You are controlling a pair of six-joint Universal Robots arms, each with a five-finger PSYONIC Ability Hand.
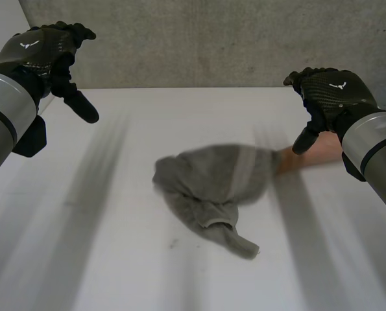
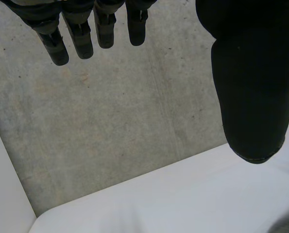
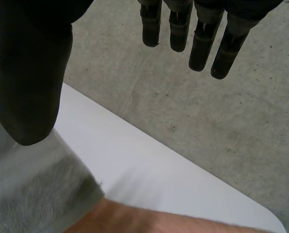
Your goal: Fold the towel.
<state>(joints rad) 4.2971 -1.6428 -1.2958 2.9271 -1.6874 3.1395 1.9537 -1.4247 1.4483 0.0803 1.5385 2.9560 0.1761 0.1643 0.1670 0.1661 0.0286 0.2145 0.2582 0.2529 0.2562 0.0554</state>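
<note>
Towel (image 1: 212,188), grey, lies in a crumpled heap on the white table (image 1: 102,259), about mid-table and a little right of centre, with a tail of cloth trailing toward the near edge. Far left: left hand (image 1: 47,55) is raised high over the table and well apart from the cloth. Its fingers (image 2: 83,41) are straight and spread, its thumb (image 2: 251,97) is out to the side, and it holds nothing. Past its fingertips are the concrete wall (image 2: 110,121) and the table's far edge. Likely reason: the hand is held clear while the cloth is set out, and folding has not yet begun. Centre: the heap is bunched, but a corner and a straight edge can be picked out at its right end. A paler band crosses its top, either hem or fold, cannot tell which. Right of the heap: a person's forearm (image 1: 313,155) reaches in from the right, low over the table, and ends at the towel's right side. The person's hand is hidden by the cloth, so grip or mere touch is unclear. The forearm's other end is cut off behind the robot's right arm. Far right: right hand (image 1: 329,94) hangs over that forearm, fingers (image 3: 202,48) relaxed and apart, thumb (image 3: 30,87) wide, empty. It is judged to be held clear of the person.
</note>
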